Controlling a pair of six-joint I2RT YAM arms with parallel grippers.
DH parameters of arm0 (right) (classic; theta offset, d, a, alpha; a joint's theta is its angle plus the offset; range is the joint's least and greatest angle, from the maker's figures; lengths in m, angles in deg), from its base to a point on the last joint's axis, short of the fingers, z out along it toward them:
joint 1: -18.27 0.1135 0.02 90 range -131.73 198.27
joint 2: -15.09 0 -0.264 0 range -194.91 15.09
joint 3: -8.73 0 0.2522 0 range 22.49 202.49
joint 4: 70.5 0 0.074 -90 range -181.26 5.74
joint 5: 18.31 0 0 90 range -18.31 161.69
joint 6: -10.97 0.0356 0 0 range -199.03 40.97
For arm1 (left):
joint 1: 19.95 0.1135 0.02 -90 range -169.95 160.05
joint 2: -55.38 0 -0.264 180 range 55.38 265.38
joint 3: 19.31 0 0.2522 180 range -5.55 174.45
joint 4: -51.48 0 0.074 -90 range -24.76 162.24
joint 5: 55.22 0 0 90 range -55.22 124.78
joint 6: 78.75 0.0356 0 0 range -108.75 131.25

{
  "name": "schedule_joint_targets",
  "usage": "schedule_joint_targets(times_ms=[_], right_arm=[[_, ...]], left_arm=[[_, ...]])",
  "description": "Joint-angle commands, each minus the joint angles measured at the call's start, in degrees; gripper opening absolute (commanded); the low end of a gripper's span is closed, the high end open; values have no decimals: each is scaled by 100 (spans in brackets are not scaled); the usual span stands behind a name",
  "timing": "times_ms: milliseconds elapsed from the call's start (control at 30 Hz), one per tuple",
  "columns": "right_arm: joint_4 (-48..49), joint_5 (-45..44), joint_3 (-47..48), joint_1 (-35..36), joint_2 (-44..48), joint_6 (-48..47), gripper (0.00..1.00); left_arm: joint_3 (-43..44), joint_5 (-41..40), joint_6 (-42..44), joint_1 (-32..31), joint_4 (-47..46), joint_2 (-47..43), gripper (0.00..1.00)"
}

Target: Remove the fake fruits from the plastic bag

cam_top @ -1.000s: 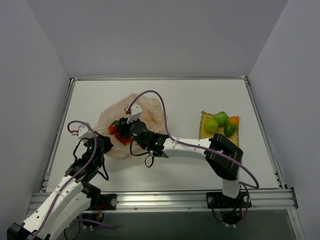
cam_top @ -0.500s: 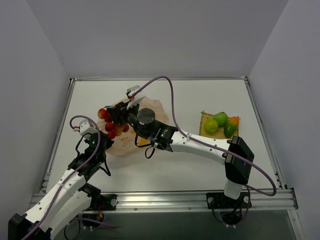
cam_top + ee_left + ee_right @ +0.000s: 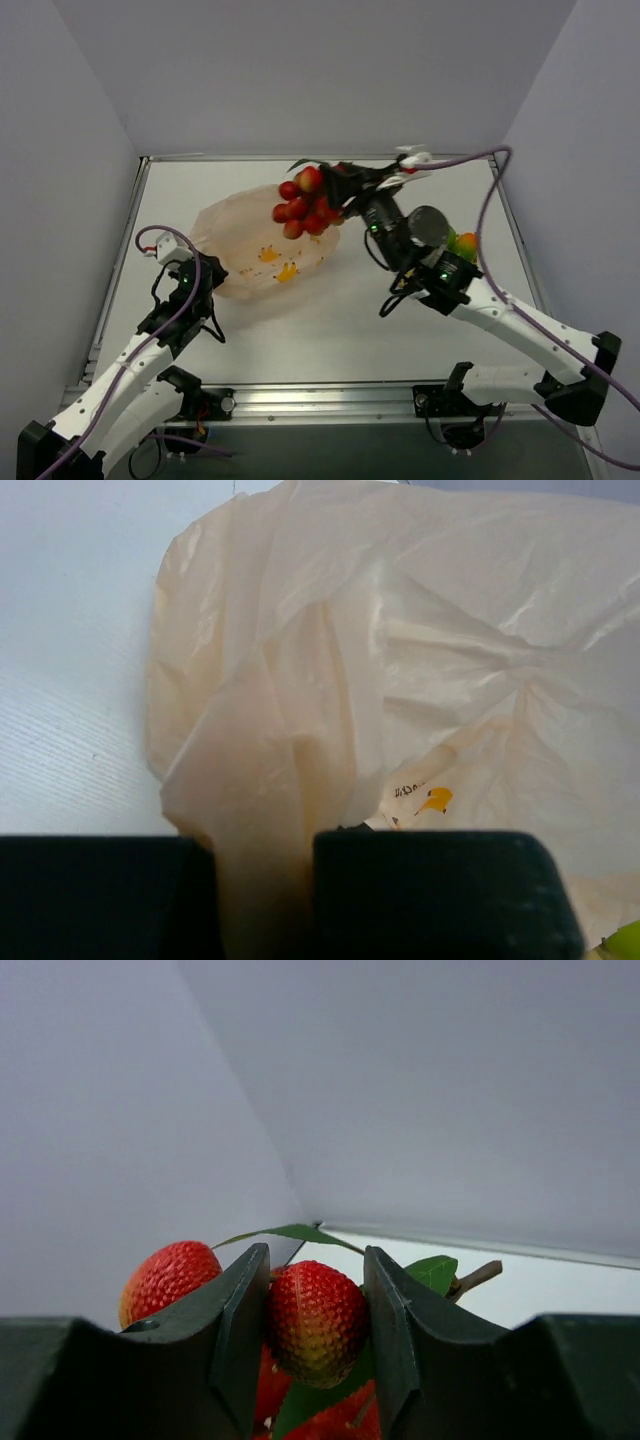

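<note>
My right gripper point(image 3: 338, 193) is shut on the cluster of small red fruits point(image 3: 304, 205) and holds it in the air above the right end of the plastic bag point(image 3: 255, 250). In the right wrist view one bumpy red fruit point(image 3: 315, 1320) sits between my fingers point(image 3: 240, 1325), with green leaves behind. My left gripper point(image 3: 205, 283) is shut on a fold of the bag point(image 3: 265, 810) at its left near end. The bag lies flattened on the table. A green fruit point(image 3: 448, 243) and the green-and-orange one point(image 3: 464, 243) peek out behind my right arm.
The white table point(image 3: 330, 320) has a raised rim and grey walls on three sides. The yellow mat under the set-down fruits is hidden by my right arm. My right arm point(image 3: 500, 310) crosses the right half of the table.
My right gripper has lifted the red cluster out of the bag and carried it up and to the right. The bag has stretched out flatter; my left gripper keeps its hold.
</note>
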Motion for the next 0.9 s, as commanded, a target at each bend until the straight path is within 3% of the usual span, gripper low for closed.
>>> schedule_joint_targets(times_ms=[0, 133, 367, 600, 867], right_arm=[[-462, -961, -629, -418, 974, 15, 0], [-1514, -2478, -1448, -857, 2238, 391, 0], [-2826, -4011, -2591, -1166, 3516, 1139, 0], [-3092, -4382, -3356, -1446, 3482, 1877, 0], [-3092, -3882, -3743, -2203, 2946, 2238, 0]], left_arm=[[307, -200, 99, 58, -385, -83, 2], [105, -174, 300, 76, -815, -233, 2], [-212, 151, 547, 76, -913, -382, 2], [-467, 318, 705, 76, -869, -707, 2], [-608, 301, 785, 76, -939, -717, 2]])
